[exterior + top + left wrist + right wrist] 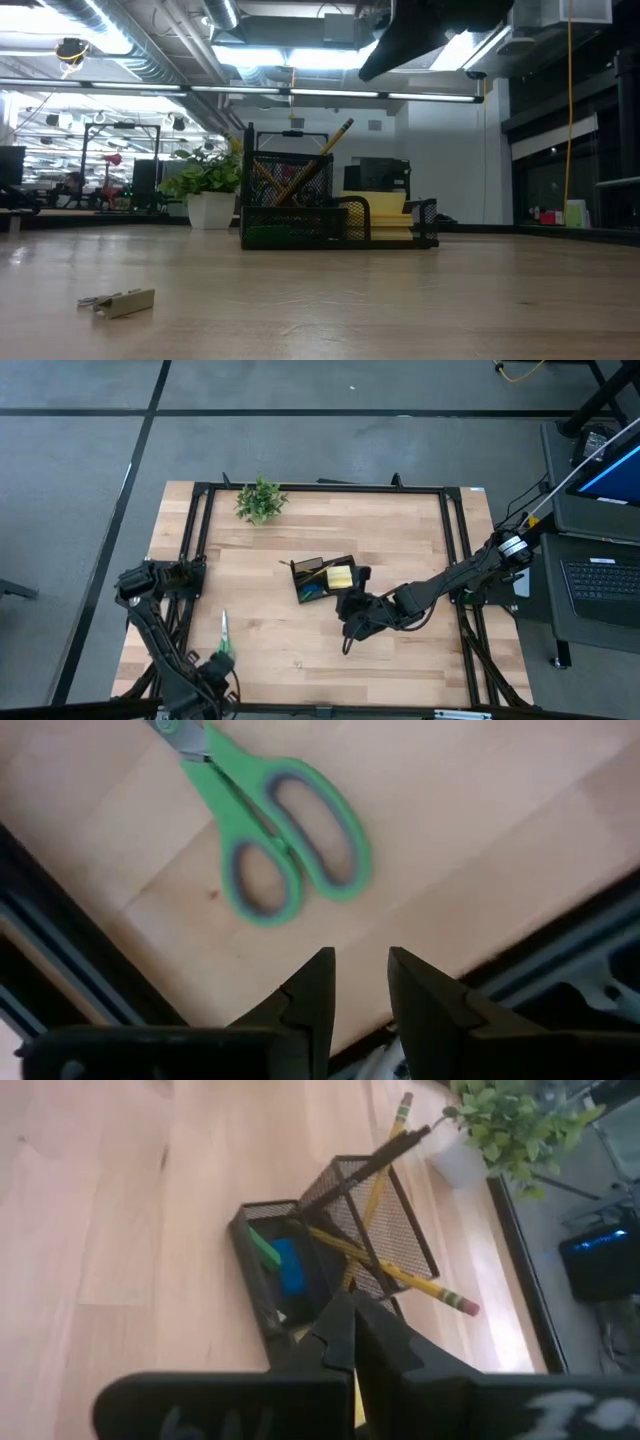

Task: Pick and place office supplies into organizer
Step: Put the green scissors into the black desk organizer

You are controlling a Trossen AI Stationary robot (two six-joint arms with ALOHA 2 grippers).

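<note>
The black mesh organizer (322, 581) stands mid-table, also in the low view (335, 215) and the right wrist view (330, 1250). Its tall section holds pencils (400, 1275) and a black pen (395, 1145). A blue block (290, 1268) and a green piece (263, 1247) lie in a low compartment, and the yellow sticky pad (340, 577) sits at its right end. Green-handled scissors (223, 633) (285, 835) lie flat near the table's near-left edge. My left gripper (360, 975) hovers just near of the handles, slightly open. My right gripper (352, 1320) is shut and raised beside the organizer's right end (357, 595).
A small potted plant (260, 500) stands at the far edge, left of centre. Black frame rails (455, 550) run along the table's left, right and far sides. Bare wood lies between the scissors and the organizer (265, 615).
</note>
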